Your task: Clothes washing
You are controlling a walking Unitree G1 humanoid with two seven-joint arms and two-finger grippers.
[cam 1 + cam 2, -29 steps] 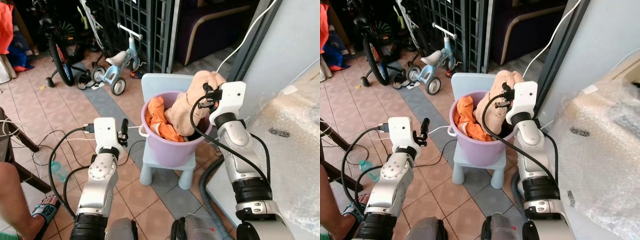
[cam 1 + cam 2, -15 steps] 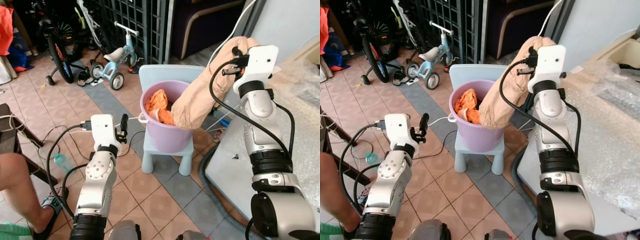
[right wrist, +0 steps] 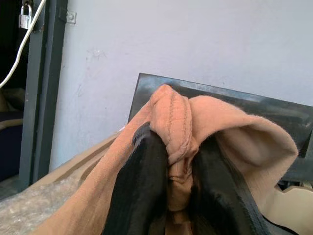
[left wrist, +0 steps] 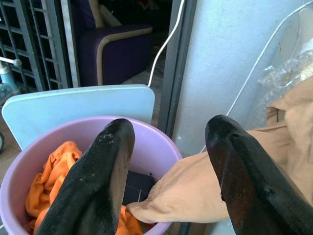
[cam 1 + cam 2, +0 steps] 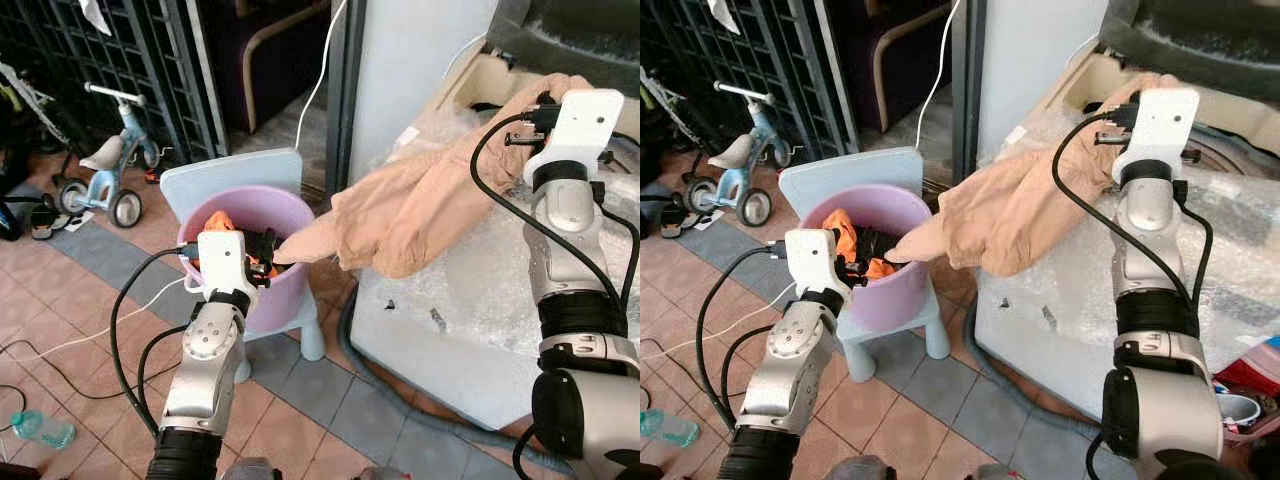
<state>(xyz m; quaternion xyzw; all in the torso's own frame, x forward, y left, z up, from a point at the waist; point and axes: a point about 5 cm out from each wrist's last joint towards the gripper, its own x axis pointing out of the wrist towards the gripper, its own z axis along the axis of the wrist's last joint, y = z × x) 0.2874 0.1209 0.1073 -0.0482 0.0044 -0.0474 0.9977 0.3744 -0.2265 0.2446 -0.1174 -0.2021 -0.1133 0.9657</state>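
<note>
At the left of the head views a pale-blue child's tricycle [image 5: 100,180] stands on terracotta floor tiles [image 5: 60,310] before a dark metal grille [image 5: 110,70]. In the centre, the left gripper [image 4: 168,147], fingers apart, hovers over a lilac plastic bucket [image 5: 290,285] holding orange cloth [image 4: 54,191]. To the right, the right gripper [image 3: 171,196] clamps a tan garment [image 5: 420,210], draped from the bucket across a bubble-wrapped white washing machine [image 5: 470,310]. No legible writing.

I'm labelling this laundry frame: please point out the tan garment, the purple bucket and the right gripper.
tan garment [image 5: 420,205], left eye view, draped middle.
purple bucket [image 5: 290,300], left eye view, outer wall.
right gripper [image 3: 168,196], right wrist view, between the fingertips.
</note>
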